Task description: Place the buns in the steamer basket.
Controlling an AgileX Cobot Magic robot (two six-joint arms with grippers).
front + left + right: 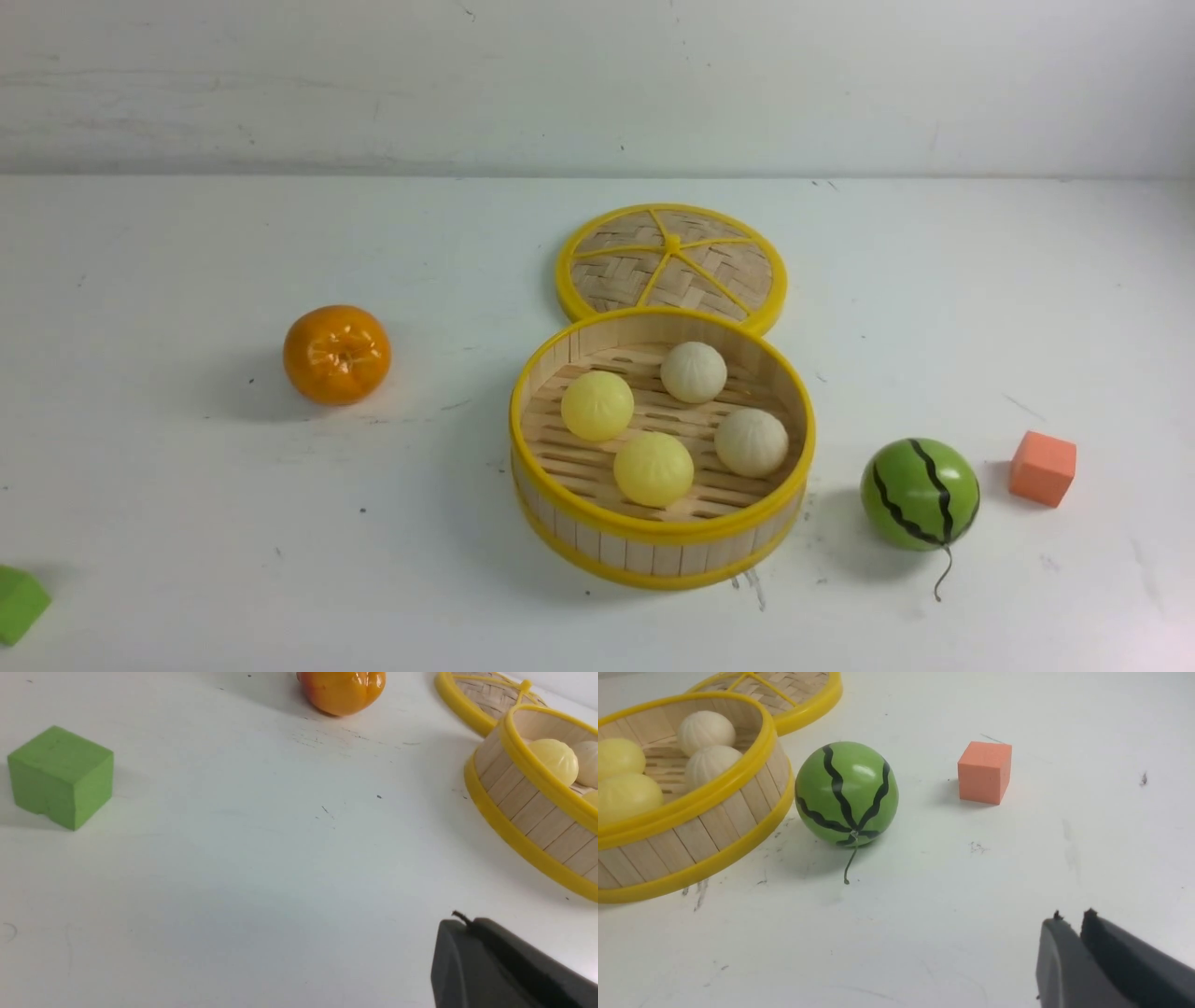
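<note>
buns [679, 423], all four, lie inside the steamer basket [659, 539], so the task looks complete. left gripper [460, 926] is clenched on nothing; right gripper [1071, 926] shows a thin gap between its jaws and holds nothing, both low over bare table. risk: a careless right-arm sweep could knock the watermelon ball [846, 794] against the basket wall just beside it; open room lies on the far side, past the orange cube [984, 772].

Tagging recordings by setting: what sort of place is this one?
Probably a lab or test tabletop, not a kitchen: a bare, scuffed white table against a plain white wall, with toy food, a plastic watermelon ball, and foam cubes beside the steamer basket.
</note>
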